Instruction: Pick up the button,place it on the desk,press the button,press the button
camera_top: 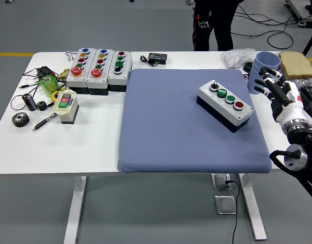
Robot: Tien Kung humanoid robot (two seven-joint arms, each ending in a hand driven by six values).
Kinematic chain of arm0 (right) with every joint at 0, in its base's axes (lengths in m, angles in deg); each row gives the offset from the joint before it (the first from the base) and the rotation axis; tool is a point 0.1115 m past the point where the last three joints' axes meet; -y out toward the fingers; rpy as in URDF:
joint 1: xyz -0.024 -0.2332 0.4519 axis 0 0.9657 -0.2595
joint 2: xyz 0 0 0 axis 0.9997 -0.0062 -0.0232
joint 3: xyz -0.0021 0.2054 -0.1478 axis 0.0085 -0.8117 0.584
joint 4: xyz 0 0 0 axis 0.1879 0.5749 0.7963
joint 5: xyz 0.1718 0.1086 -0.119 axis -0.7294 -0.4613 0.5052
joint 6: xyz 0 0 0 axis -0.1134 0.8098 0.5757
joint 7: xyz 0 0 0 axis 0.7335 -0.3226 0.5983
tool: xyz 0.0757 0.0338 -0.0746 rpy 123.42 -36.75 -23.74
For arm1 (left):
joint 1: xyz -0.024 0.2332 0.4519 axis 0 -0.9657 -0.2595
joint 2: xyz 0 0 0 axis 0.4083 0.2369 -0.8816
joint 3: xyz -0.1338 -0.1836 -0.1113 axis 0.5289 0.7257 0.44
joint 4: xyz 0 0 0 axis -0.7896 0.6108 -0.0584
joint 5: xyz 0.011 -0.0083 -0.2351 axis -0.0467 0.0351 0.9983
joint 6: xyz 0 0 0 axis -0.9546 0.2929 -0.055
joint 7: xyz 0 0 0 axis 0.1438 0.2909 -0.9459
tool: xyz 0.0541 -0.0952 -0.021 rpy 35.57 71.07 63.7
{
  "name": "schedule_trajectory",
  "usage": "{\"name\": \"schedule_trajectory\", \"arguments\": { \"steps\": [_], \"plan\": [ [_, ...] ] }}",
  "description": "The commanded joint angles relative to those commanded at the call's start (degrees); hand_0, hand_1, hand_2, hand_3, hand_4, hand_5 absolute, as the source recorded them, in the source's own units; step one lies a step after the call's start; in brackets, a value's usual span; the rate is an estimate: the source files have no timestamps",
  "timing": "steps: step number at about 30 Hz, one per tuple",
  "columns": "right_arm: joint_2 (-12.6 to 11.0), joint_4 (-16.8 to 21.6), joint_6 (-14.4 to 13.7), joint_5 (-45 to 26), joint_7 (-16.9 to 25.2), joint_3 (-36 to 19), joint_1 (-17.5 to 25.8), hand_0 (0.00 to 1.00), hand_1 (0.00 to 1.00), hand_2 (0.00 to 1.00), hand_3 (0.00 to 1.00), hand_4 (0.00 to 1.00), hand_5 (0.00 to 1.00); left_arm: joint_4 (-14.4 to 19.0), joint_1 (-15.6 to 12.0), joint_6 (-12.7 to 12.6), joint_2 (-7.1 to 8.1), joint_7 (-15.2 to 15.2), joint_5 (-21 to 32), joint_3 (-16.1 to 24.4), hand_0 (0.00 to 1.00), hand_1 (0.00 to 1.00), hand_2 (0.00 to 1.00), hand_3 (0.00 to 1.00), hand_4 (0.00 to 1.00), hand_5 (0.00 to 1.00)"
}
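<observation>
The button box (pixel 225 106) lies on the blue mat (pixel 166 127), right of centre, carrying 4 controls: 1 black knob, 2 green buttons, 1 red. Placement appears complete; pressing is the step in hand. The right hand (pixel 275 86) hovers just right of the box, fingers loosely spread, holding nothing. Next it must swing left and lower 1 fingertip onto a button. At far left stand 3 more boxes (pixel 98 68), possibly 4.

The button box (pixel 225 105), grey-topped over a black base, lies flat and askew on the worktop's blue mat, left of the right hand's fingers (pixel 268 81), apart from them, carrying a black knob, two green buttons, one red.
</observation>
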State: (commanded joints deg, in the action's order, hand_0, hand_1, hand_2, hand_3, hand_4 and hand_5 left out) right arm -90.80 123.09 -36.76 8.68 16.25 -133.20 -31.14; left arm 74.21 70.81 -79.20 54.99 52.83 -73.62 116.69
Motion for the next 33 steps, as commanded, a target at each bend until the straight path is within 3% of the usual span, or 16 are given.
{"name": "schedule_trajectory", "arguments": {
  "steps": [3,7,8,12,25,33],
  "plan": [
    [0.12,-0.17,0.30,3.72,-1.75,0.00,-0.41,0.903,0.792,0.901,0.883,0.961,0.066,0.00,0.03,-0.02,0.02,-0.02,-0.02,0.14,0.622,0.657,0.674,0.590,0.332,0.636],
    [0.46,-1.31,3.03,13.41,-6.69,0.66,-1.74,0.903,0.792,0.901,0.883,0.961,0.066,0.00,0.08,-0.07,0.12,-0.10,0.32,0.07,0.622,0.657,0.674,0.590,0.332,0.636],
    [0.65,-1.82,4.06,16.01,-7.86,1.27,-2.16,0.981,0.851,0.939,0.936,0.981,0.026,0.00,0.11,-0.09,0.11,-0.09,0.24,0.26,0.622,0.657,0.674,0.591,0.333,0.635],
    [1.36,-3.30,6.35,25.32,-10.11,2.43,-2.92,0.981,0.851,0.939,0.936,0.981,0.026,0.00,0.14,-0.12,0.08,-0.07,0.21,0.36,0.622,0.657,0.674,0.591,0.333,0.635],
    [3.09,-7.27,11.41,56.63,-11.76,4.75,-4.07,0.990,0.858,0.942,0.949,0.989,0.039,0.00,0.12,-0.03,-0.03,0.19,-0.71,0.79,0.621,0.657,0.674,0.590,0.333,0.635],
    [3.87,-9.91,11.57,58.11,-12.16,5.80,-4.62,0.991,0.857,0.943,0.949,0.988,0.058,0.00,-0.03,-0.03,-0.10,0.27,-0.97,1.19,0.621,0.657,0.674,0.590,0.334,0.636]
  ]
}}
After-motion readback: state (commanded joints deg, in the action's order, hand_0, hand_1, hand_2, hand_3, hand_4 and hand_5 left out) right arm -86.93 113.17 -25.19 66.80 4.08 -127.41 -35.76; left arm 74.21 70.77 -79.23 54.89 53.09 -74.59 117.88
